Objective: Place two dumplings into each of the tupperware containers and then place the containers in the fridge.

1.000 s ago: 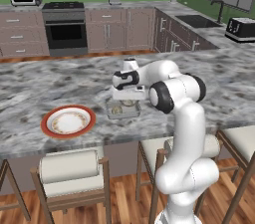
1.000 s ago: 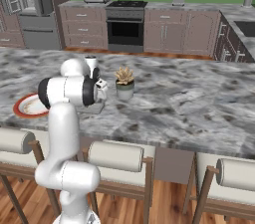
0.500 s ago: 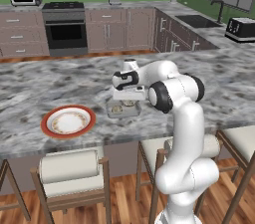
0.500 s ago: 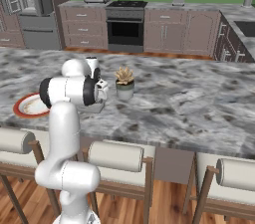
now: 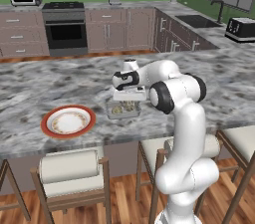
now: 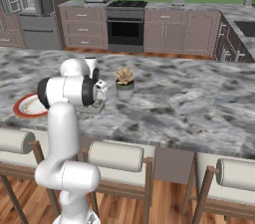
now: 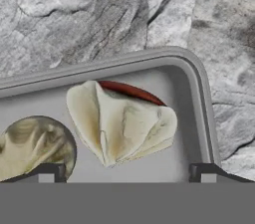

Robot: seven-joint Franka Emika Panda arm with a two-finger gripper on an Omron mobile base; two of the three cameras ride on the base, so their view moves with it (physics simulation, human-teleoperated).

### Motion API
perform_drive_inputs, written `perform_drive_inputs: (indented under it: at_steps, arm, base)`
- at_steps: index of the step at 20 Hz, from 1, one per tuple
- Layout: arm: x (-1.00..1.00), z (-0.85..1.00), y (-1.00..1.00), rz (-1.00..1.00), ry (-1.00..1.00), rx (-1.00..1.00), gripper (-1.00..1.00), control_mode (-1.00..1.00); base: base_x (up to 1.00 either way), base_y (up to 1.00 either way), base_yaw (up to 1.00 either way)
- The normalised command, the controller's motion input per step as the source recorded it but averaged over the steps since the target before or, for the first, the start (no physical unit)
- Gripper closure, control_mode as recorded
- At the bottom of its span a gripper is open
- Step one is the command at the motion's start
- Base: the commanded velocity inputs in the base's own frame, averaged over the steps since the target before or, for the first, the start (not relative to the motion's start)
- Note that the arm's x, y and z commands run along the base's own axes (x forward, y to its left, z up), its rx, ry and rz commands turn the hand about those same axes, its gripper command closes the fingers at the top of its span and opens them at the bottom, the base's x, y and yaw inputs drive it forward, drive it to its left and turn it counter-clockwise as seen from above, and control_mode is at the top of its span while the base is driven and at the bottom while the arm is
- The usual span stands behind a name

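Filling step. Gripper (image 7: 127, 170) poised low over tupperware container (image 5: 123, 110), jaws spread wide, pinching nothing. Two dumplings (image 7: 121, 122) lying inside container, which sits on counter (image 5: 45, 81) just right of red-rimmed plate (image 5: 67, 121). Judged: this container loaded; next move calls for lifting clear. Against a second ago: right-hand dumpling lower, now lying tipped in container, arm otherwise unchanged. Second container not made out.

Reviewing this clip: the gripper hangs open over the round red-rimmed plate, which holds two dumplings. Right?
Not quite. The open gripper hangs over a tupperware container, not the plate. The hand view shows two dumplings lying in that grey tray; the plate sits apart on the counter.
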Motion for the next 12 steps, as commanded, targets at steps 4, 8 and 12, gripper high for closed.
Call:
perform_drive_inputs:
  at_steps: [4,8,12]
  arm:
    - [-0.19,0.01,-0.02,0.00,0.00,0.00,-1.00,-1.00]
    - [-0.33,0.01,-0.07,-0.02,0.00,0.00,-1.00,-1.00]
    - [-0.11,0.13,-0.18,-0.11,0.00,0.00,-1.00,-1.00]
  base:
    - [0.00,0.00,0.00]
    - [0.00,0.00,0.00]
    - [0.00,0.00,0.00]
